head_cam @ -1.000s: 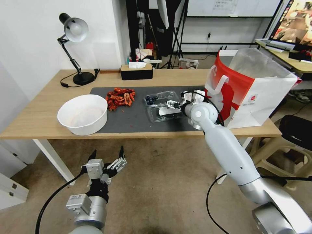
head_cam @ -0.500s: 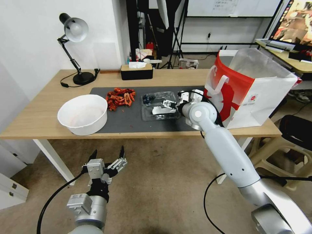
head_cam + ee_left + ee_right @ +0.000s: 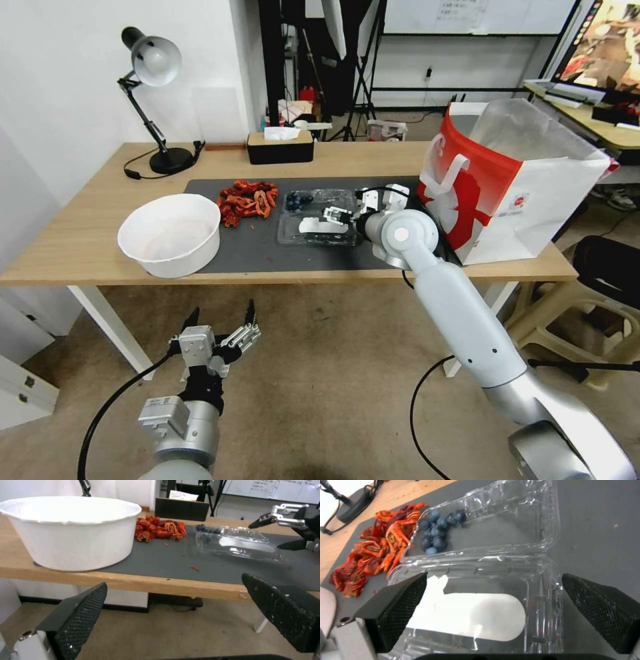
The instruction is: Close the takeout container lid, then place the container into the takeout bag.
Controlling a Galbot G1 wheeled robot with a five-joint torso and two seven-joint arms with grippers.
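The small clear plastic takeout container [image 3: 317, 225] lies open and flat on the dark grey mat [image 3: 267, 243], in the middle of the long wooden table [image 3: 80, 233]; one half holds a little heap of dark blueberries [image 3: 437, 531], and the other half, the lid [image 3: 480, 612], has a white oblong piece [image 3: 466, 616] in it.

The right gripper [image 3: 341, 215] sits low over the mat, right at the edge of the box on the bag's side, with its black fingers [image 3: 395, 610] spread wide and nothing between them; the lid half lies in the gap under them. The left gripper [image 3: 220, 327] hangs low in front of the table, over the floor, well apart from the box, and its fingers are spread too.

A pile of orange-red crayfish shells [image 3: 247, 199] lies just beside the blueberry half; a few red crumbs are on the mat near it. A big round white bowl [image 3: 170, 235] stands farther to the left, half on the mat. The large white and red takeout bag [image 3: 513, 180] stands open at the right end of the table, near the right arm.

At the back of the table are a black desk lamp [image 3: 152, 100] and a dark tissue box [image 3: 280, 147]; the floor is brown, and there are black stands against the wall behind.
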